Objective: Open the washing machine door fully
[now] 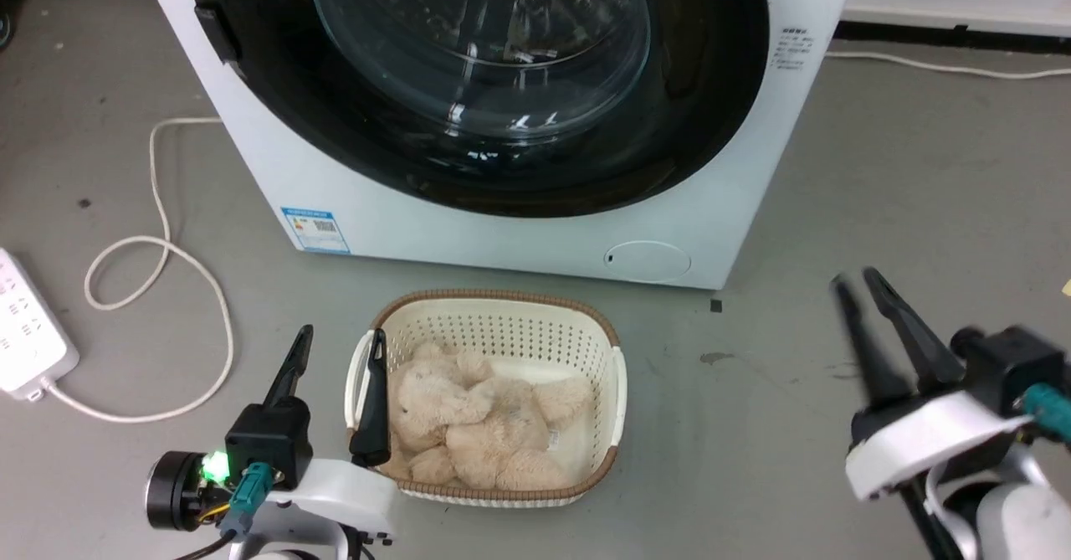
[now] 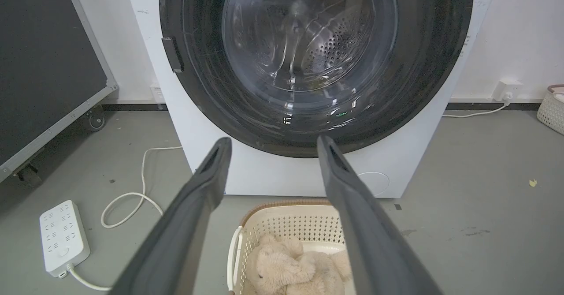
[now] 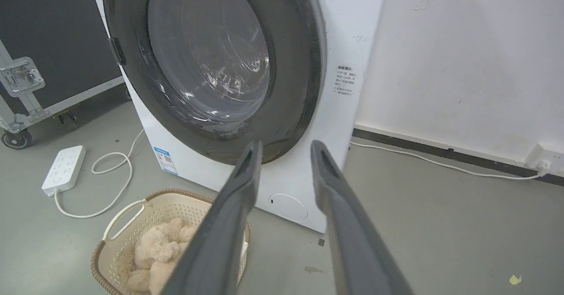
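The washing machine door (image 1: 711, 83) is a big glossy black ring around a bulging glass bowl, lying flush against the white washer (image 1: 276, 166). A small dark handle (image 1: 213, 33) sits on its left rim. The door also faces me in the left wrist view (image 2: 423, 65) and in the right wrist view (image 3: 299, 87). My left gripper (image 1: 343, 334) is low at the left beside the basket, open and holding nothing, well short of the door (image 2: 271, 143). At the lower right my right gripper (image 1: 853, 280) is open with a narrower gap, also empty and clear of the washer (image 3: 285, 145).
A cream basket (image 1: 494, 313) with a beige plush toy (image 1: 468, 422) stands on the grey floor before the washer. A white power strip (image 1: 25, 326) and looped cable (image 1: 159, 250) lie at the left. A black wheeled case (image 2: 44, 65) stands left, a small round flap (image 1: 648, 259) low on the washer.
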